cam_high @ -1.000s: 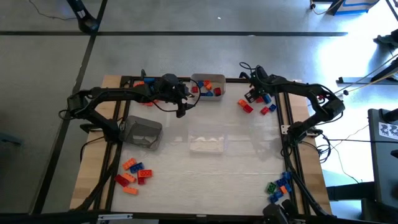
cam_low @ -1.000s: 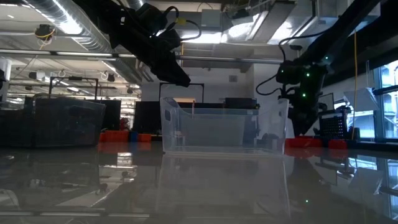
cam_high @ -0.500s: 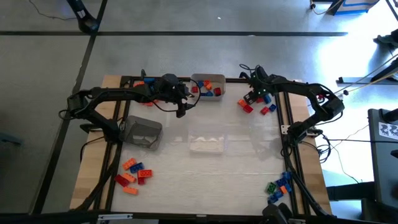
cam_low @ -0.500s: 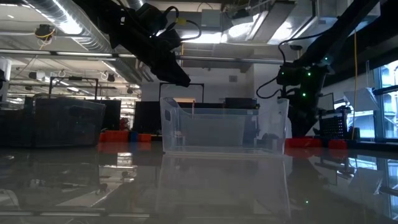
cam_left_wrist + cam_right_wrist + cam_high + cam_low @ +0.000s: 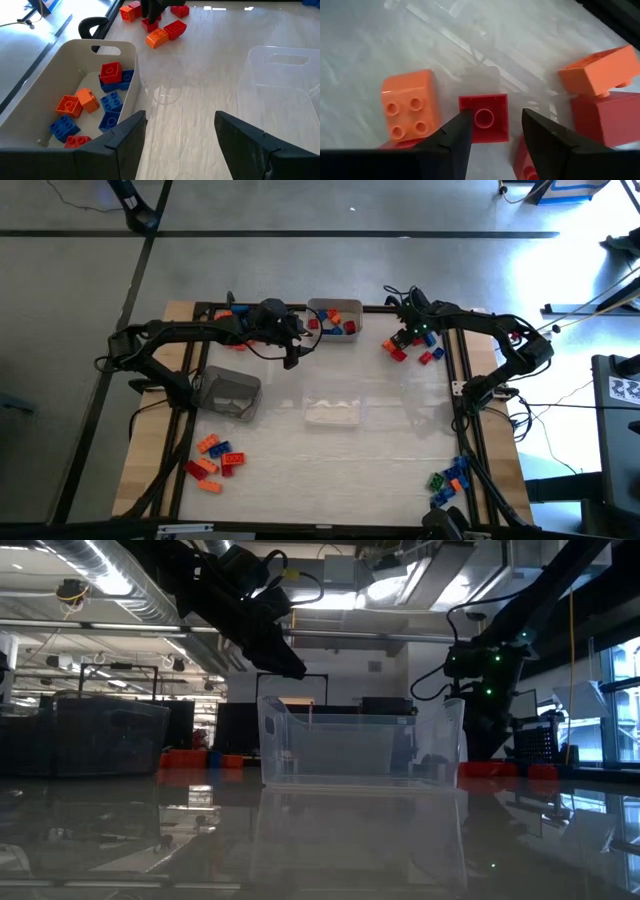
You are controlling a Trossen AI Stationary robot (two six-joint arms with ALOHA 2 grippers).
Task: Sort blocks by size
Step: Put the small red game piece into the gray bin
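High view — glossy table point(image 5: 380, 450), concrete floor around it.
Right gripper point(image 5: 402, 340), nearer the far-right blocks point(image 5: 398, 352) than before, jaws apart over a red one; left gripper point(image 5: 292, 358) open, unmoved.

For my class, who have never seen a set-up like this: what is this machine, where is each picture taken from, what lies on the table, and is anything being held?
It is a robot with two dark arms at a table, sorting toy bricks by size. One picture looks straight down, one looks level across the table, and one camera sits on each wrist. The left end effector hangs open and empty beside a white bin holding blue, orange and red bricks. A clear tray stands mid-table and a grey tray to the left. Loose brick piles lie at the near left, the near right and the far right. There the right end effector is low over a small red brick, one finger on each side; whether it grips it already cannot be told.
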